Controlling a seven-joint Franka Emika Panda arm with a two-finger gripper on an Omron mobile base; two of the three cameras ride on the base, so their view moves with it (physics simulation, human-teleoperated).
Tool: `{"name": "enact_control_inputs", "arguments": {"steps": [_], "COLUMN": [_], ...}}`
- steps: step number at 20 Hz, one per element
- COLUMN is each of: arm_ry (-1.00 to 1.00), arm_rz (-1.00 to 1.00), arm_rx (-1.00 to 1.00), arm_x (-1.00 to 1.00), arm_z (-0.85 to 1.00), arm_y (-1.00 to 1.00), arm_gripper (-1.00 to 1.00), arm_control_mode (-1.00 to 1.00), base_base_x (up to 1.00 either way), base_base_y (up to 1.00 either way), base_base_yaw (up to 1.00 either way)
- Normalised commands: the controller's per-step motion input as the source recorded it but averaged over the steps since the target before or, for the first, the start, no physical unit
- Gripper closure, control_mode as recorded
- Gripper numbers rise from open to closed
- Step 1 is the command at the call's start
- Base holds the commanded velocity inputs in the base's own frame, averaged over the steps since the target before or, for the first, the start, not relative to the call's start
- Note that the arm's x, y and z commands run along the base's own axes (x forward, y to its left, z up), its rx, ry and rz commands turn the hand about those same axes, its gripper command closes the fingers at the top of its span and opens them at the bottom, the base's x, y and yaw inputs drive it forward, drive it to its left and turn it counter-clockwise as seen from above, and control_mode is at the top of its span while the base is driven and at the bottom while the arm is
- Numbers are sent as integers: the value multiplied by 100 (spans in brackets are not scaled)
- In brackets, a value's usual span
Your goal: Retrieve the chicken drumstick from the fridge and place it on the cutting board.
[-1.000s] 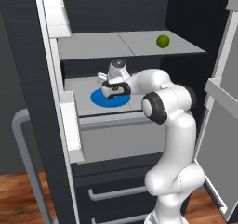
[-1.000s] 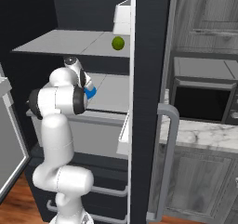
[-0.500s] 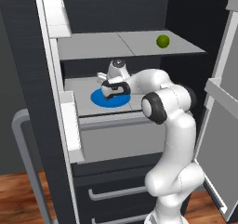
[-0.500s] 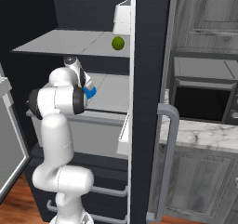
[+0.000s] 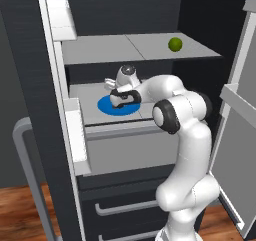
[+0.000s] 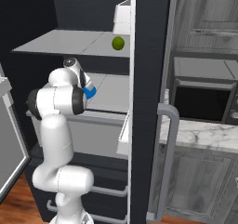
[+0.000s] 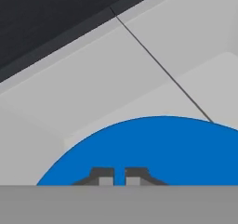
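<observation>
The big worry is that the gripper (image 5: 119,100) has shut on nothing. It is down on the blue plate (image 5: 106,107) on the middle shelf (image 5: 82,92) of the fridge (image 5: 20,60). If the arm lifts now with no meat in its grip, it will carry only air to the cutting board. The chicken drumstick is a small, round thing, so I think it could roll or slip out when the jaws squeeze. It could also get pushed off the plate and slide to the back of the shelf.

The arm could also bump something on the way out. The hand is deep inside, with the upper shelf (image 5: 125,47) just above it. A fast lift might knock that shelf, and the green round fruit (image 5: 174,44) on it might roll.

In the hand view the two dark fingertips (image 7: 103,176) are pressed almost together, with just a thin slit between them. In that slit I see the blue of the plate (image 7: 162,148) and no orange-brown meat. So the jaws are not pinching the drumstick. From the left base view the hand covers the middle of the plate, so the drumstick may be hidden under it. From the right side, a bit of the plate (image 6: 89,92) peeks out beside the arm.
</observation>
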Motion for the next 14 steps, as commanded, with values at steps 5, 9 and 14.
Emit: {"name": "enact_control_inputs", "arguments": {"steps": [5, 9, 14], "arm_ry": [0, 0, 0], "arm_rz": [1, 4, 5], "arm_rx": [0, 0, 0], "arm_x": [-25, -39, -32], "arm_z": [0, 0, 0], "arm_y": [0, 0, 0], "arm_gripper": [-100, -100, -100], "arm_control_mode": [-100, -100, -100], "base_base_x": [0, 0, 0], "base_base_y": [0, 0, 0], "base_base_yaw": [0, 0, 0]}}
